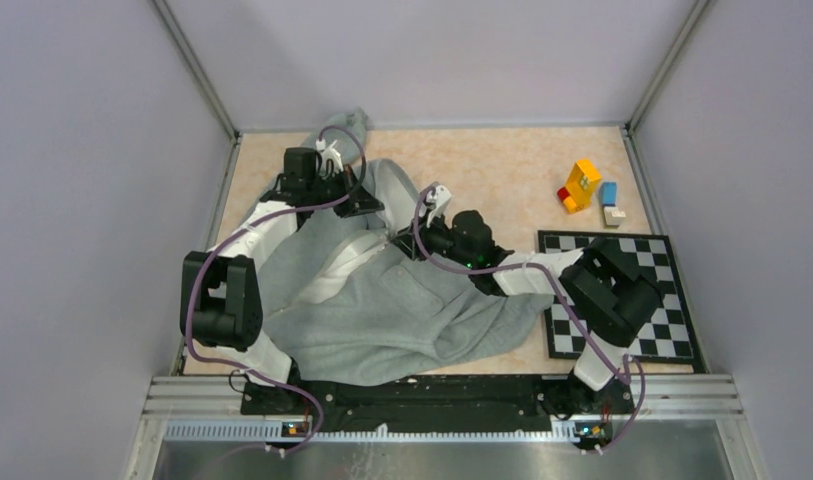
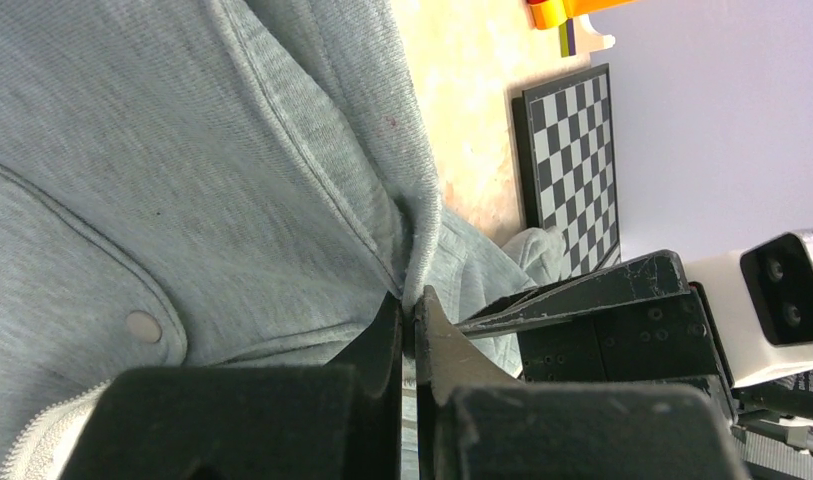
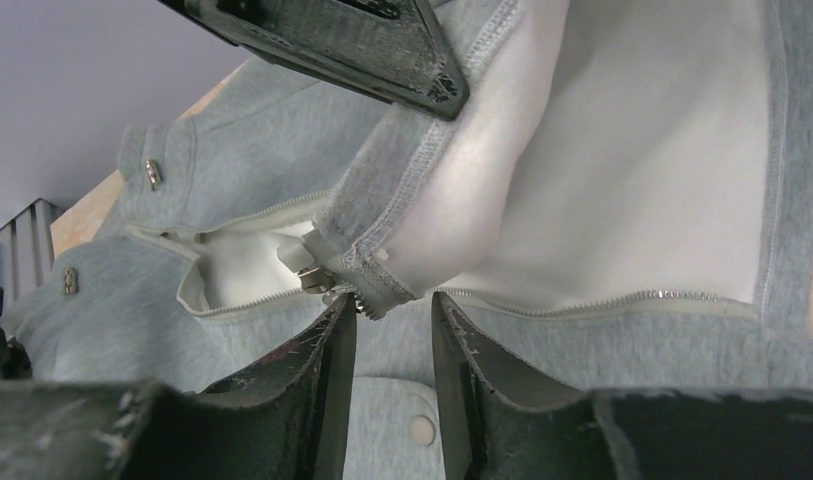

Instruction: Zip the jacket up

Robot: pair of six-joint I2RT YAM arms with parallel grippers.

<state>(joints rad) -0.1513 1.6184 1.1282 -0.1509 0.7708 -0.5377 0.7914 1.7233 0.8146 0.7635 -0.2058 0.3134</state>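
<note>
The light grey jacket (image 1: pixel 382 300) lies rumpled in the middle of the table, its front open and the white lining showing. My left gripper (image 1: pixel 367 200) is shut on the jacket's front edge (image 2: pixel 422 240) near the far side and holds that flap up. My right gripper (image 1: pixel 422 235) is open just beside it. In the right wrist view its fingers (image 3: pixel 392 300) stand apart right below the metal zipper slider (image 3: pixel 312 272) and the lower end of the other zipper tape (image 3: pixel 377 288). The left gripper's finger (image 3: pixel 382 40) shows above, on the lifted flap.
A black-and-white chessboard (image 1: pixel 622 295) lies at the right under the right arm's elbow. Yellow-orange toy blocks (image 1: pixel 580 186) and a blue-and-white block (image 1: pixel 610 202) stand at the back right. Grey walls close in the table on three sides.
</note>
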